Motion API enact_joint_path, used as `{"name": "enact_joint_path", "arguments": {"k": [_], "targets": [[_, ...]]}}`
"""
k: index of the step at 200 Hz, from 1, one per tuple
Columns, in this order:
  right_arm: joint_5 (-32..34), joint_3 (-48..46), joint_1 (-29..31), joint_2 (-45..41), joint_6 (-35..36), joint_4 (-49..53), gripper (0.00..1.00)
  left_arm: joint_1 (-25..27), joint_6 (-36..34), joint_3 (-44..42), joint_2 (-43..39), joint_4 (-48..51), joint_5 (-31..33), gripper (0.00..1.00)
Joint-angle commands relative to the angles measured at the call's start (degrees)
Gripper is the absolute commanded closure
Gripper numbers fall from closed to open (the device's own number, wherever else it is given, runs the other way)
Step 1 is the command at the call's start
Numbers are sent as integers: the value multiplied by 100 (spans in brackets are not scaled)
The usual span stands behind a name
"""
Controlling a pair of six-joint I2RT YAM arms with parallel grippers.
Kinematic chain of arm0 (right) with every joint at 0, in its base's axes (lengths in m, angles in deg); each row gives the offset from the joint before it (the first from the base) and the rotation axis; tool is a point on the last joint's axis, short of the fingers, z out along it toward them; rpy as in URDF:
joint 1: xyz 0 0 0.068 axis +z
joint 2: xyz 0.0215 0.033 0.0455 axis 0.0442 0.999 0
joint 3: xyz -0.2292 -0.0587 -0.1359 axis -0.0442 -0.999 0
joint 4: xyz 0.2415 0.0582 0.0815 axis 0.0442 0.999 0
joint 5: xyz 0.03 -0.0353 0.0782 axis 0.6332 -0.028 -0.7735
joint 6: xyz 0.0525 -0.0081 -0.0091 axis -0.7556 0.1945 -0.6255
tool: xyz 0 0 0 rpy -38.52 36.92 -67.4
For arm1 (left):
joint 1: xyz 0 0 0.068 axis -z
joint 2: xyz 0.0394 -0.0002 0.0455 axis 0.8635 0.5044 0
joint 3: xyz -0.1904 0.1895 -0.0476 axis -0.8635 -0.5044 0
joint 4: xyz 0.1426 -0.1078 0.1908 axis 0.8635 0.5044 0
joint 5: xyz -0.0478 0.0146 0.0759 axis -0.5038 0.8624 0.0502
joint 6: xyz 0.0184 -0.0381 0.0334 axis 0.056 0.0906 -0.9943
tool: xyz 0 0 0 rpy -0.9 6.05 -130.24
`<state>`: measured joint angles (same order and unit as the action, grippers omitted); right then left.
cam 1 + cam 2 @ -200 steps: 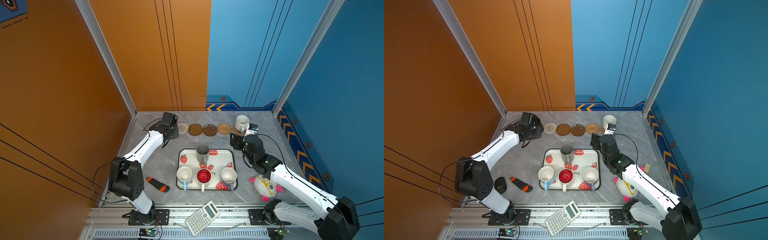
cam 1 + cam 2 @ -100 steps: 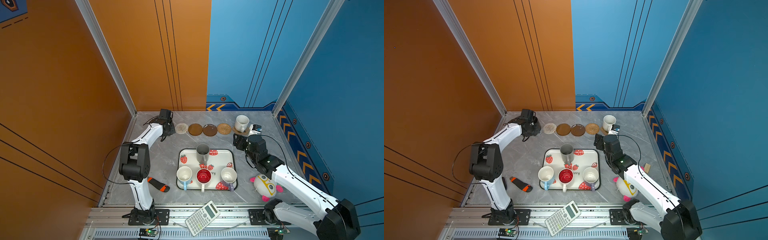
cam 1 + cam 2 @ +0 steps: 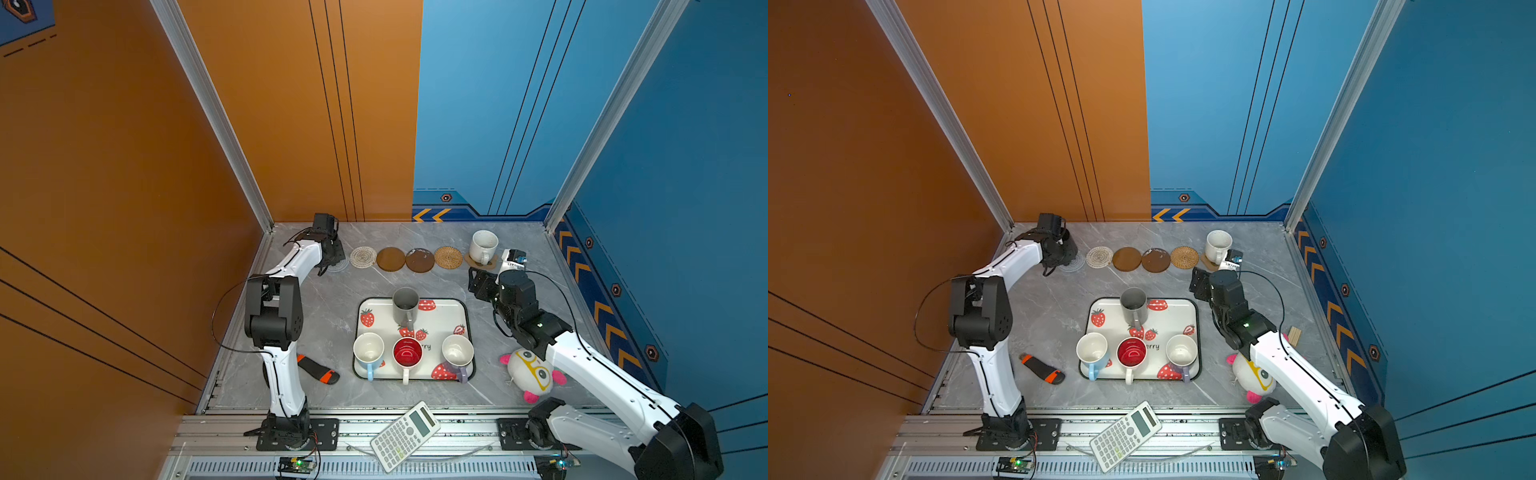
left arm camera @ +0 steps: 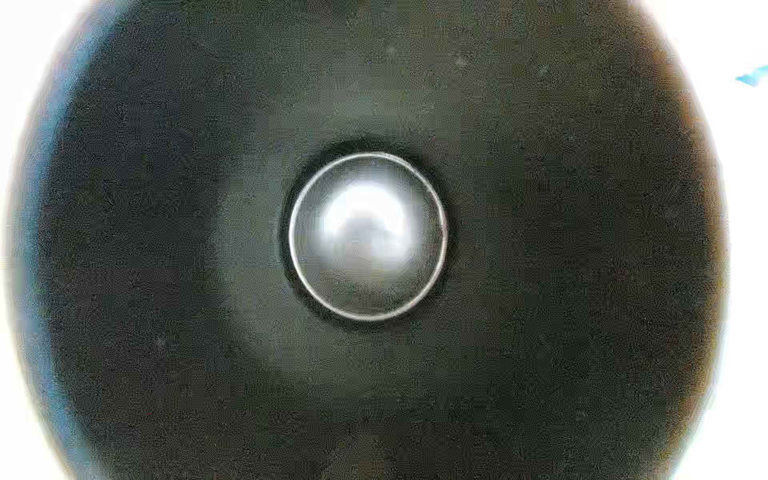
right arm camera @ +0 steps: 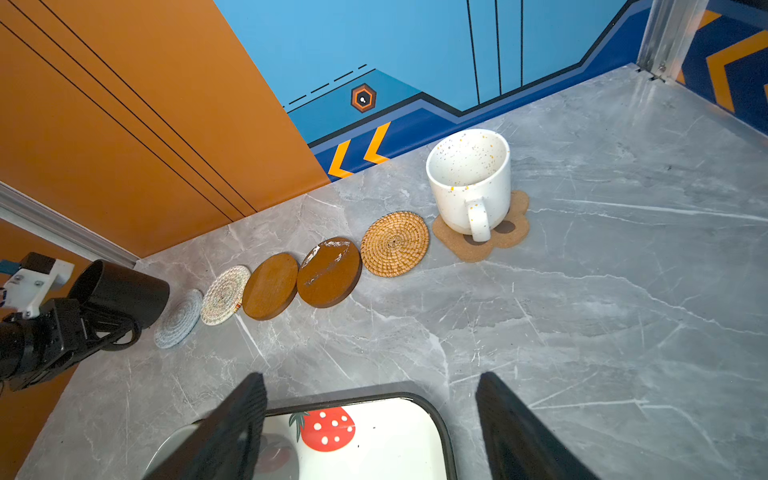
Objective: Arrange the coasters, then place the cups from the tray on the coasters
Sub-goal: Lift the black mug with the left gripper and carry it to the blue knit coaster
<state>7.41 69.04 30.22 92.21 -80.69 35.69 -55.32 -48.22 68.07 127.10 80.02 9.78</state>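
Right wrist view, glossy blk mug point(image 5: 124, 295), woven grey round coaster point(image 5: 178, 320)

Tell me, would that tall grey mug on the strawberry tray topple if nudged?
Probably if hit high: the grey mug looks taller than wide. A low push would likely just slide it, since the tray looks smooth and glossy. Once tipped, its handle should stop it rolling far.
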Motion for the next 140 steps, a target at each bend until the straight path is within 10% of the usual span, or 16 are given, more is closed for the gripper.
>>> {"name": "enact_joint_path", "arguments": {"k": [1, 140], "targets": [[-32, -69, -35, 30, -65, 74, 22, -49, 11, 282, 70, -287, -58, 100], [-218, -56, -75, 181, -101, -49, 21, -52, -25, 354, 423, -278, -56, 100]]}}
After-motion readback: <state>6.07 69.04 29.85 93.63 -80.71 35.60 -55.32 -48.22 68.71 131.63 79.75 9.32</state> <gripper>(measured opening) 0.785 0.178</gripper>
